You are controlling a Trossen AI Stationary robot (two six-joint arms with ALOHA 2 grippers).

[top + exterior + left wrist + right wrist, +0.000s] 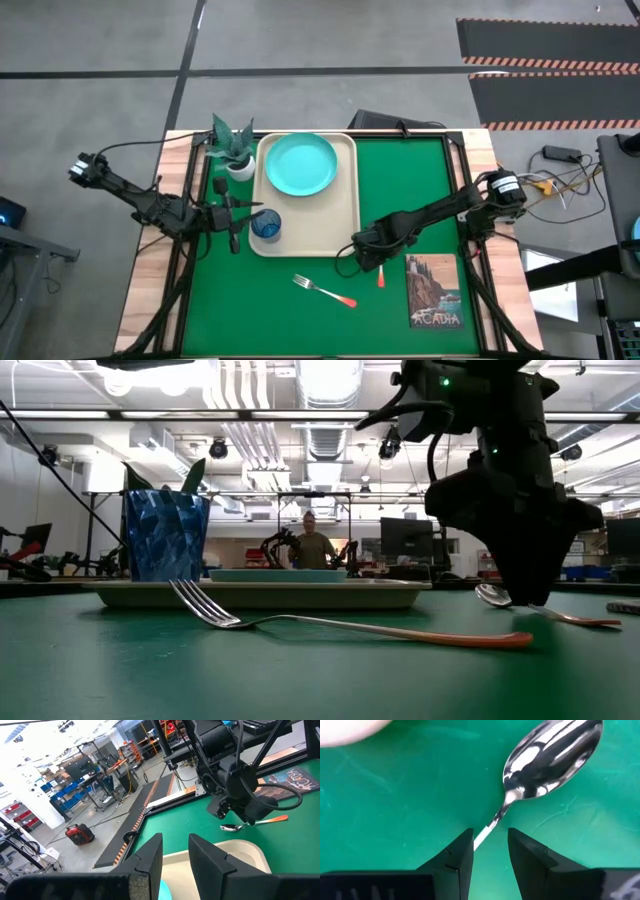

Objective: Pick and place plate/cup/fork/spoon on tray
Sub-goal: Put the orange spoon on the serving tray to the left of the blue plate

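The beige tray (345, 215) lies on the green mat. The teal plate (300, 165) rests flat on its far half. The dark-blue cup (266, 225) stands upright on its near left corner. The fork (325, 290) lies flat on the mat in front of the tray. The spoon (550, 760) lies on the mat off the tray's near right corner. My right gripper (491, 834) is open and points down, with one finger on each side of the spoon's thin neck, not touching it. My left gripper (175, 840) is part open, held level high above the table.
A white pot with a green plant (233, 150) stands at the tray's far left corner. A picture card marked ACADIA (434, 292) lies on the mat's near right. A person (312, 545) stands far back in the room beyond the table.
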